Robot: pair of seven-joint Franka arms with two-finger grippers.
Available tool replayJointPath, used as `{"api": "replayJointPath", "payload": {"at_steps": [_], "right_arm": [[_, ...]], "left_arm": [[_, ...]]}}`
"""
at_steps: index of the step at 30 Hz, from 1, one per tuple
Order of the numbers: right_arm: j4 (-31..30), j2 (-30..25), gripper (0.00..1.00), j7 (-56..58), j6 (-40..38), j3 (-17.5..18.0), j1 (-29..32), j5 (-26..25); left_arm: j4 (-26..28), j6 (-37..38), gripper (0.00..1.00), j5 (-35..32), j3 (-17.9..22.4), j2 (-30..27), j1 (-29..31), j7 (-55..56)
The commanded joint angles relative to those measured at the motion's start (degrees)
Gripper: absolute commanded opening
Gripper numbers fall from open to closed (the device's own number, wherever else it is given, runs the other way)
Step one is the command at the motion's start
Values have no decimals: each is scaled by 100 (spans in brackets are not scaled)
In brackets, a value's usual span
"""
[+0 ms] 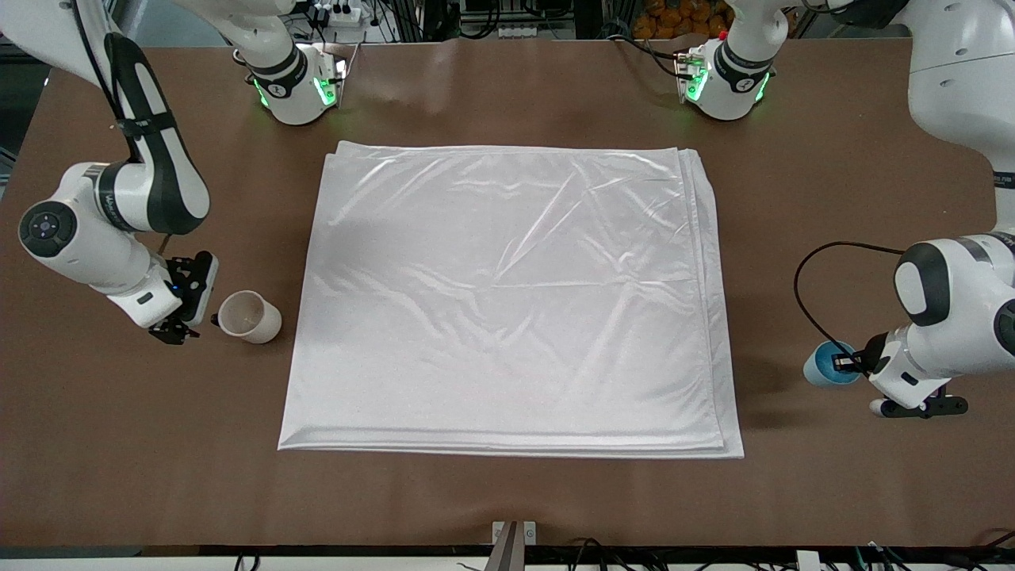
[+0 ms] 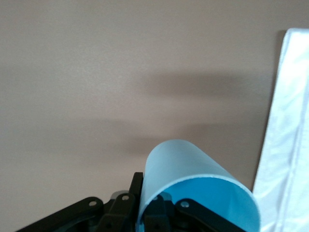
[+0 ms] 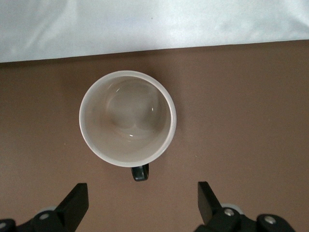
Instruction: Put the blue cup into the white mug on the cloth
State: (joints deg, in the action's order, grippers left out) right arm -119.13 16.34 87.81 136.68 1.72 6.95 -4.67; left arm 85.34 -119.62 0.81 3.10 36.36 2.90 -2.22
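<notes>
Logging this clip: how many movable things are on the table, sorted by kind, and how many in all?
Cups and mugs: 2, the blue cup gripped by the left gripper and the white mug standing free beside the open right gripper.
Cloths: 1, the cloth at mid-table, with nothing on it.
Total: 3

White mug upright on table, beside cloth; right gripper jaws spread wide.
</notes>
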Motion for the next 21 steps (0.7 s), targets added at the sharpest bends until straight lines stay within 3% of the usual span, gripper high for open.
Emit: {"api": "replayJointPath", "payload": {"at_steps": [1, 21], "right_arm": [[56, 255, 100, 316, 95, 47, 131, 1], [39, 704, 100, 667, 614, 47, 219, 1]], "left_arm": [[80, 167, 0, 288, -29, -190, 9, 72], [71, 817, 0, 780, -143, -489, 70, 46]]}}
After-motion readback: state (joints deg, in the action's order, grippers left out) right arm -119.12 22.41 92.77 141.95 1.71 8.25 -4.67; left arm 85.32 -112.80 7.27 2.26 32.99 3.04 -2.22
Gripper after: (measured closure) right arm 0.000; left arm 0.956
